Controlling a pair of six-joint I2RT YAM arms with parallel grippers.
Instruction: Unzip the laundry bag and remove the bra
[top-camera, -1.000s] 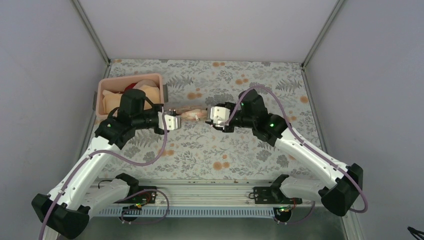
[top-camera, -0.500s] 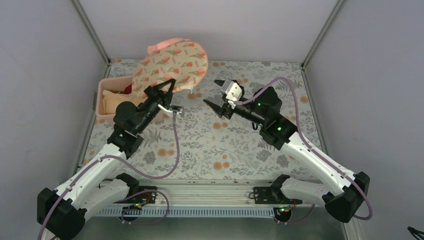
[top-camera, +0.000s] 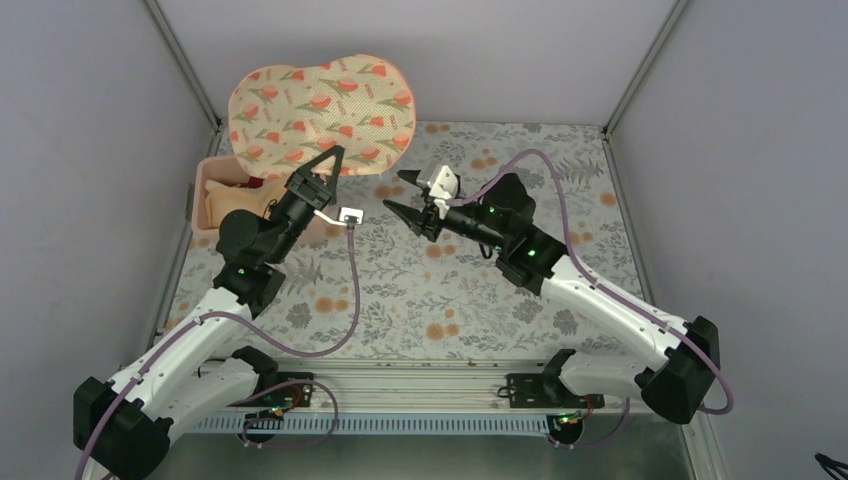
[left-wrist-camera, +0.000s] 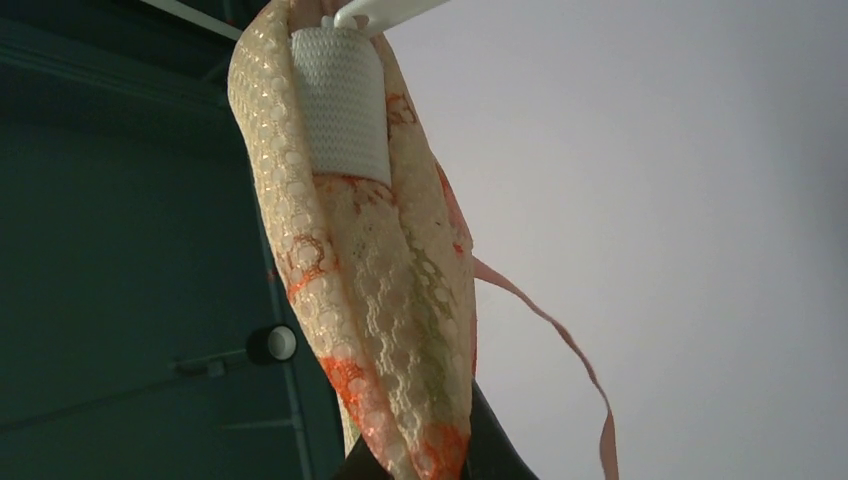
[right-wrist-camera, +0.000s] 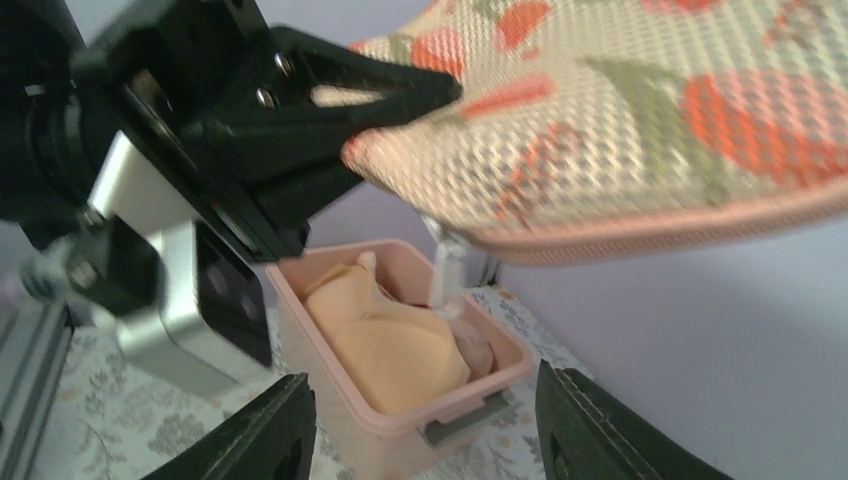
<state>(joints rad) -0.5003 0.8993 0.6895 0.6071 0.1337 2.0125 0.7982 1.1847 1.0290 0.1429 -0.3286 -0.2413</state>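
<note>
Hoisting laundry bag (top-camera: 320, 105) higher, left fingers (top-camera: 318, 170) pinching, right fingers (top-camera: 402, 213) apart

The left hand (top-camera: 328, 160) held the laundry bag (top-camera: 320, 100) aloft by its lower edge, above the pink bin (top-camera: 203, 190). The right hand (top-camera: 396, 190) hovered beside it, jaws apart, over the desk (top-camera: 450, 300).
</note>
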